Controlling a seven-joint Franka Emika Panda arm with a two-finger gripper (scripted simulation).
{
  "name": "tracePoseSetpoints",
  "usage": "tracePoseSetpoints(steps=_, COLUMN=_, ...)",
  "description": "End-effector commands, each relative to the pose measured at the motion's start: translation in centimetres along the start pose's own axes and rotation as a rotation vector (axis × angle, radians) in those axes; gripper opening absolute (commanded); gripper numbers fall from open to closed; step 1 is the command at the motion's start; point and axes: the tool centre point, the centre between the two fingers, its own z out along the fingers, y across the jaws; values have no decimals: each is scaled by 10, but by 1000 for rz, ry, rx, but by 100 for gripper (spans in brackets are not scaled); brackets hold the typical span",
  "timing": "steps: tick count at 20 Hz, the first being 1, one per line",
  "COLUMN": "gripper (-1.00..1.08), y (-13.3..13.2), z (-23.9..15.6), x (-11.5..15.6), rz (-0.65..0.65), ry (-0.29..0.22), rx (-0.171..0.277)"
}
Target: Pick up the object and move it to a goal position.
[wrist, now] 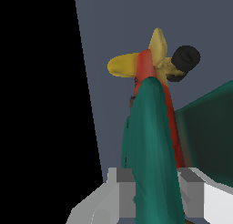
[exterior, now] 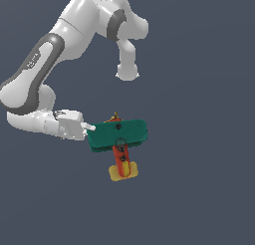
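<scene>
Toy biplane (exterior: 118,136) held off surface, teal wing edge (wrist: 152,141) clamped betw. gripper (exterior: 90,128) fingers (wrist: 123,191); grip near wingtip, off-centre — plane may be twisted or slipped out during transfer

The toy plane (exterior: 118,137) sits just to the exterior view's right of the gripper (exterior: 90,129), its wing edge between the fingers (wrist: 123,191); the arm (exterior: 45,69) stretches away to the left and above.

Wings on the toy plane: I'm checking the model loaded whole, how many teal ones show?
2: one wing sits between the gripper fingers, another lies beside it.
</scene>
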Motion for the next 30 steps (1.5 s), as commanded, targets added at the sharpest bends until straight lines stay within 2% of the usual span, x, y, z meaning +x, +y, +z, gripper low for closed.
tracePoseSetpoints(steps=1, gripper=-100, y=-20, z=8, x=-4, rz=-5, ry=-1, rx=0)
tracePoseSetpoints(steps=10, gripper=-100, y=-110, z=54, x=-30, rz=-1, ry=-3, rx=-4)
tracePoseSetpoints(steps=30, gripper=-100, y=-340, z=161, x=-87, rz=-4, ry=-6, rx=1)
